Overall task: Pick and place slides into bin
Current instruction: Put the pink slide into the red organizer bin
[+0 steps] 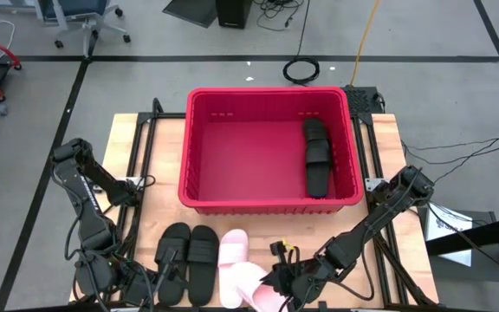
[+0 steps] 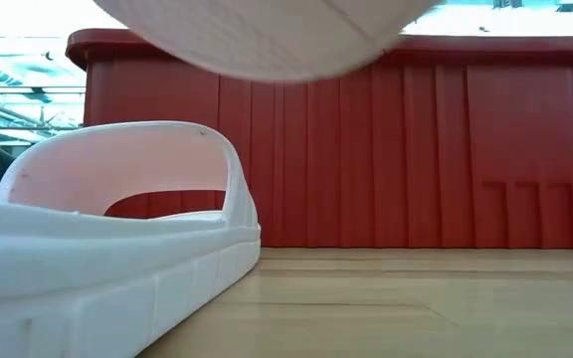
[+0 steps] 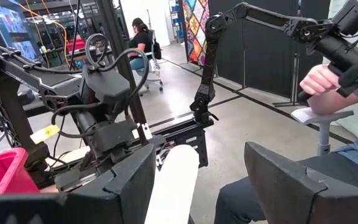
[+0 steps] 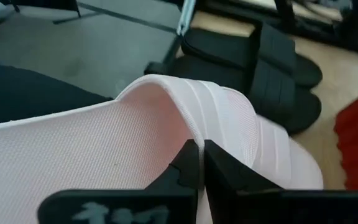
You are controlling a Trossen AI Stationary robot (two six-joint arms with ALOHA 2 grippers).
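Note:
A pale pink slide point(image 1: 258, 293) is off the table near the front edge, with my right gripper point(image 1: 277, 282) shut on it; its sole point(image 2: 267, 30) shows at the top of the low view. A second pink slide point(image 1: 233, 251) and two black slides point(image 1: 189, 262) lie flat on their soles to its left. The red bin point(image 1: 199, 147) stands at the far middle, and a black slide point(image 1: 317, 156) lies in its right end. My left gripper point(image 1: 145, 289) waits open at the front left, level, with the lifted slide's end point(image 3: 176, 180) showing between its fingers farther off. My right gripper pinches the pink slide's strap point(image 4: 213, 127) between its two shut fingers point(image 4: 188, 165), at the strap's edge beside the footbed point(image 4: 73, 149). The fingers slant down from the table's right side. The slide is lifted clear of the table and tilted.
A person sits beyond the table's near side point(image 3: 328, 87), a hand holding the handle of a black arm. The bin's near wall point(image 2: 366, 149) rises behind the slides. Bare wood point(image 1: 145, 156) lies left of the bin and at the front right.

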